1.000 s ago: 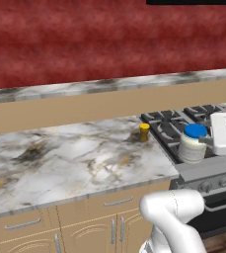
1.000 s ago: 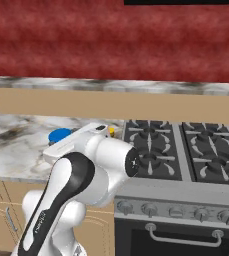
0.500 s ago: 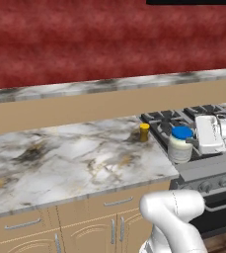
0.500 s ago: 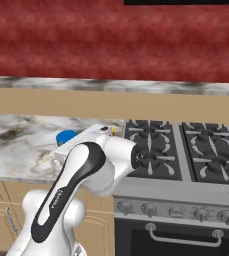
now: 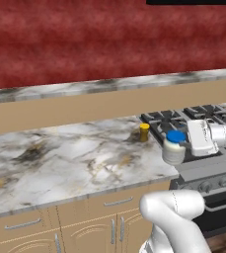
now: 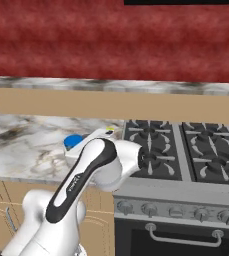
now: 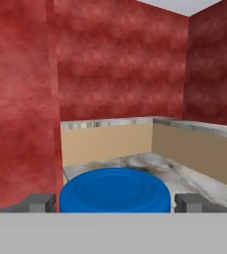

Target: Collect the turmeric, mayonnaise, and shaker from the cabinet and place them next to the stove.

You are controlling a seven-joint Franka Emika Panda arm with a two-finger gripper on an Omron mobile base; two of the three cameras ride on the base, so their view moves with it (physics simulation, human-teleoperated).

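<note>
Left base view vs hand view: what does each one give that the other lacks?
Left base view alone: the turmeric standing on the marble counter beside the stove, and the mayonnaise's white body with its label. Hand view alone: the two fingertips flanking the blue lid, and the wall corner beyond. Both: the mayonnaise at the gripper, the counter, and the red wall.

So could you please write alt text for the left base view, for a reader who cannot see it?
The end effector holds the mayonnaise at the marble counter's right edge, beside the stove. The turmeric already stands on the counter behind it, near the burners.
</note>
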